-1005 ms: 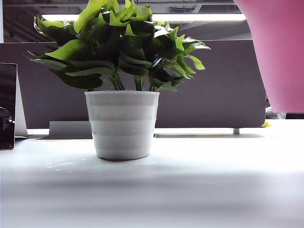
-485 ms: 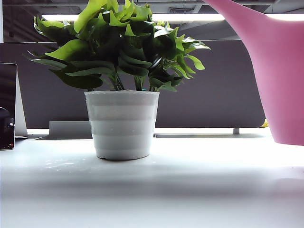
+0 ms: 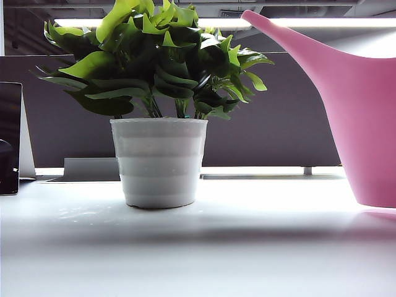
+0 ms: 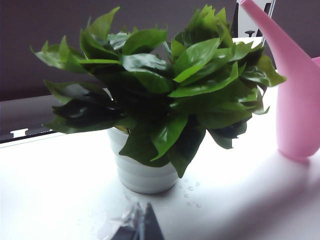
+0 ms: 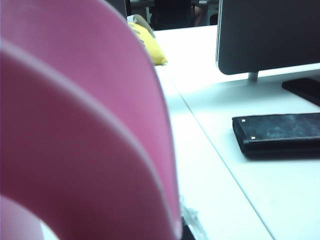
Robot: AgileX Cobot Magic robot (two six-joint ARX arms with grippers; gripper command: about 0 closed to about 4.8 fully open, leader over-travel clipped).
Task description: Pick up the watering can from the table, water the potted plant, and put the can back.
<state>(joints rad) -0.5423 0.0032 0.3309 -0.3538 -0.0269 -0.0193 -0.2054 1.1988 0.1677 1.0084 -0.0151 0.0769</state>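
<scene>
The counter (image 3: 198, 260) runs wide and white across the whole exterior view. On its right side stands the watering can (image 3: 365, 124), upright, its base at the surface over a thin shadow; you cannot tell whether it is fully set down. Its long axis leans from the body up through the spout (image 3: 278, 37), which points towards the potted plant (image 3: 159, 124) at the middle of the counter, well apart from the can's body.

Your right arm is the nearer one: its wrist camera is filled by the can's pink curve, pressed close. The right pincer's fingers are not clear there, so you cannot tell whether it is clamped on the can or apart. The left pincer (image 4: 139, 225) hangs in front of the pot on the plant's side, only its dark tips showing; they are together.

Droplets (image 4: 190, 189) beside the pot suggest the watering is done and only the release remains.

A black slab (image 5: 280, 132) lies beyond the can. No brand, label or writing can be read anywhere.
</scene>
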